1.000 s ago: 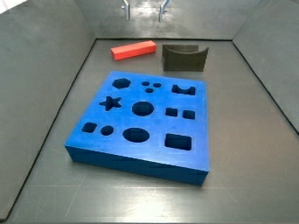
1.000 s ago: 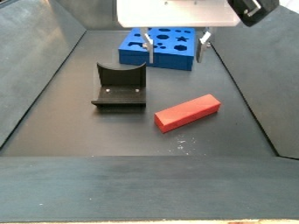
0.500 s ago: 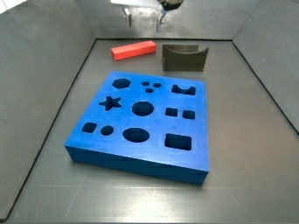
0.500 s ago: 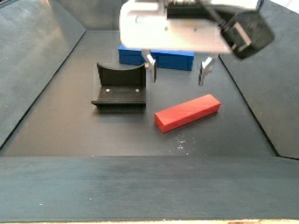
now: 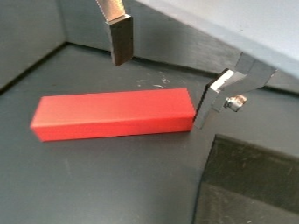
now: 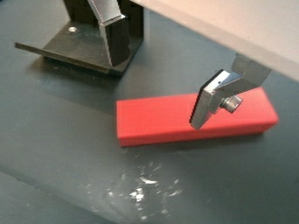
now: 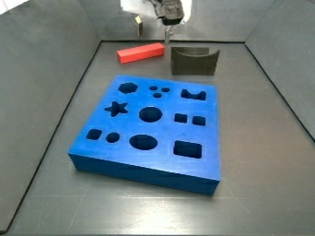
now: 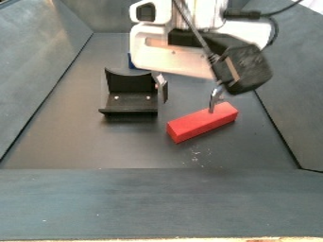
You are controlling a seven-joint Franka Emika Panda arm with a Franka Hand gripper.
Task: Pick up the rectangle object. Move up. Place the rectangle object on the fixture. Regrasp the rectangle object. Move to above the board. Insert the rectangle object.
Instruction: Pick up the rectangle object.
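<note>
The red-orange rectangle object (image 7: 140, 52) lies flat on the floor beside the fixture (image 7: 193, 61), apart from it. It also shows in the side view from the opposite end (image 8: 202, 121) and in both wrist views (image 5: 111, 116) (image 6: 152, 127). My gripper (image 8: 188, 99) hangs open and empty just above the block. One finger (image 6: 214, 96) is over the block's end. The other finger (image 5: 121, 39) is beyond its short end, toward the fixture (image 6: 82, 44). In a side view the gripper (image 7: 164, 17) is at the far end of the bin. The blue board (image 7: 154, 129) lies in the middle.
Grey sloping bin walls (image 7: 74, 83) enclose the floor. The fixture (image 8: 128, 95) stands close to the gripper's finger. White scuff marks (image 6: 138, 188) show on the floor near the block.
The gripper has come down and moved over the red block, from higher up to just above the block. The block, fixture and board have not moved.
</note>
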